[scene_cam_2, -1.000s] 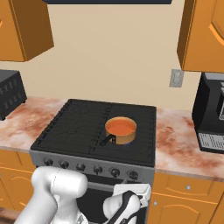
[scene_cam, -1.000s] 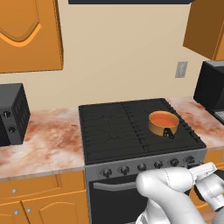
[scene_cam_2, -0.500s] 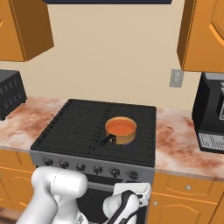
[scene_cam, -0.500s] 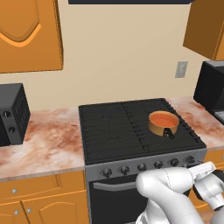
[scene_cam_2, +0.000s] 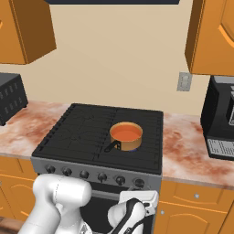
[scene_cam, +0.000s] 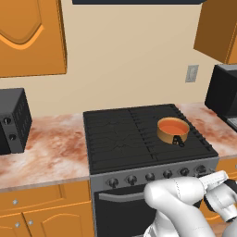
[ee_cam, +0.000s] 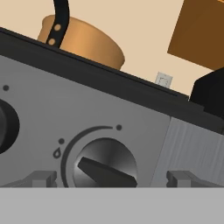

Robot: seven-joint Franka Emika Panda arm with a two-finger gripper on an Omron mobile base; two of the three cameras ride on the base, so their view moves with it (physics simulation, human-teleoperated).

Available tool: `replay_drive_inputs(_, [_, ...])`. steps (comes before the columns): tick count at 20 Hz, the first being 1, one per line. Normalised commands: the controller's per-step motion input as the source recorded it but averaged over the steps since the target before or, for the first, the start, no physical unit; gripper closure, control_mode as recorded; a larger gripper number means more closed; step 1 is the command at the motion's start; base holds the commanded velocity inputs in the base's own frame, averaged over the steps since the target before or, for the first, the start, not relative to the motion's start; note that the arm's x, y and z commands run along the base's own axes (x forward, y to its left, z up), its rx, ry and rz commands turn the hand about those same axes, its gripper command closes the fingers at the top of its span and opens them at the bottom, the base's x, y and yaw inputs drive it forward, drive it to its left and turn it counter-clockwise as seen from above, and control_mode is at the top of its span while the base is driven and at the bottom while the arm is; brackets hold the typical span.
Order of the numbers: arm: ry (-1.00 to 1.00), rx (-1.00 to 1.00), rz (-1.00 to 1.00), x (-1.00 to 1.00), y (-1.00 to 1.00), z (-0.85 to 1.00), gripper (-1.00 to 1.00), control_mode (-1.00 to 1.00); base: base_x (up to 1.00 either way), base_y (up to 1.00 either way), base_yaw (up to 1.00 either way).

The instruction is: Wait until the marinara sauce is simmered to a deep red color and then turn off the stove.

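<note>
The marinara sauce [scene_cam: 173,126] [scene_cam_2: 126,133] is a flat orange surface in a small tan saucepan [scene_cam: 165,135] [scene_cam_2: 130,144] [ee_cam: 83,41] with a short black handle, on the right front burner of the black stove [scene_cam: 120,139] [scene_cam_2: 77,132]. In the hand view my gripper [ee_cam: 111,177] is open, its two tips standing either side of a black knob [ee_cam: 105,165] on the grey front panel [ee_cam: 43,109], close in front of it. The knob's bar points toward the lower right. Another knob [ee_cam: 5,127] shows at the left edge.
A black boxy appliance [scene_cam: 11,120] [scene_cam_2: 9,98] stands on the marble counter [scene_cam: 51,152] left of the stove. Another black appliance [scene_cam: 224,95] [scene_cam_2: 221,119] stands on the right. Orange wall cabinets [scene_cam: 28,37] hang above, and a wall outlet [scene_cam: 191,73] is behind the stove.
</note>
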Motion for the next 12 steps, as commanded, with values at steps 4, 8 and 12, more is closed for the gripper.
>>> replay_drive_inputs(4, [0.0,0.0,0.0,0.03,-0.05,0.0,-1.0,-1.0,0.0,0.0,0.0])
replay_drive_inputs(8, [0.0,0.0,0.0,0.0,-0.01,0.01,-1.0,-1.0,0.0,0.0,0.0])
replay_drive_inputs(12, [0.0,0.0,0.0,0.0,0.0,0.07,-1.0,-1.0,0.0,0.0,0.0])
